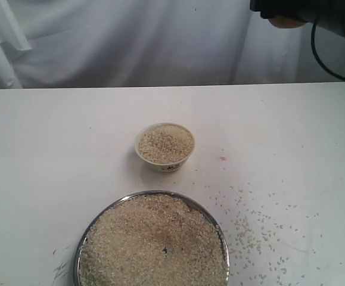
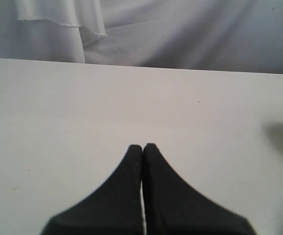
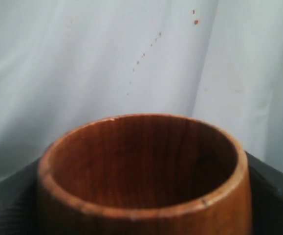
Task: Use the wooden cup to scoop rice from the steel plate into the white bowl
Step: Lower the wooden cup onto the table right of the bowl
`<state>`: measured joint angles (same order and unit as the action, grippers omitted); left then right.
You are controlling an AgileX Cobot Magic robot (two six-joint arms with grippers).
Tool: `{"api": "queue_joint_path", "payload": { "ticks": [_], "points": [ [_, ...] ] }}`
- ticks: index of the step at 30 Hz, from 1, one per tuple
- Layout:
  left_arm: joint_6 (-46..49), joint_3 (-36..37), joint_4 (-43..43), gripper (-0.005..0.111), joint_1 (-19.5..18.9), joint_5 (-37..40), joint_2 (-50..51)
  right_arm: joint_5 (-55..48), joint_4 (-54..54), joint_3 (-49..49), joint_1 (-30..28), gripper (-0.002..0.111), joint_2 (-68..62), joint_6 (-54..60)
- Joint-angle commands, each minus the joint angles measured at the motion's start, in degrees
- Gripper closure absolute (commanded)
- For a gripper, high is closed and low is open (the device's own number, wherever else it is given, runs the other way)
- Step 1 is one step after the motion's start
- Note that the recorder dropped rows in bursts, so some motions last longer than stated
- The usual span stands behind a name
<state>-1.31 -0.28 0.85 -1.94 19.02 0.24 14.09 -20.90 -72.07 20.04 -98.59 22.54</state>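
Scattered rice (image 1: 261, 229) on table (image 1: 53, 149) beside steel plate (image 1: 154, 192)

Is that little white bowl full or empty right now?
Full. In the exterior view the white bowl holds rice up to about its rim, with no bare inside wall showing.

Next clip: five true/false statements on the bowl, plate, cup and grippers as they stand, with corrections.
1. The white bowl holds rice. True.
2. The wooden cup rests inside the bowl. False: the right gripper holds it up in the air.
3. The left gripper is shut on nothing. True.
4. The steel plate is bare. False: rice fills it.
5. Loose grains lie on the table beside the plate. True.
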Motion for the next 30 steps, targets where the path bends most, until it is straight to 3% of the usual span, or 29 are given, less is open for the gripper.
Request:
{"api": "queue_joint_path", "payload": {
  "ticks": [1,6,12,19,30],
  "points": [
    [0.0,0.3,0.0,0.107,-0.1,-0.8,-0.2,7.1,13.3,6.5,0.5,0.108,0.3,-16.3],
    [0.0,0.3,0.0,0.107,-0.1,-0.8,-0.2,21.3,29.7,16.4,0.5,0.108,0.3,-32.4],
    [0.0,0.3,0.0,0.107,-0.1,-0.8,-0.2,29.7,34.9,24.9,0.0,0.108,0.3,-32.2],
    [0.0,0.3,0.0,0.107,-0.1,-0.8,-0.2,34.0,46.0,27.1,-0.2,0.108,-3.3,-32.9],
    [0.0,0.3,0.0,0.107,-0.1,-0.8,-0.2,39.8,43.0,27.1,-0.5,0.108,-11.3,-33.4]
  ]
}}
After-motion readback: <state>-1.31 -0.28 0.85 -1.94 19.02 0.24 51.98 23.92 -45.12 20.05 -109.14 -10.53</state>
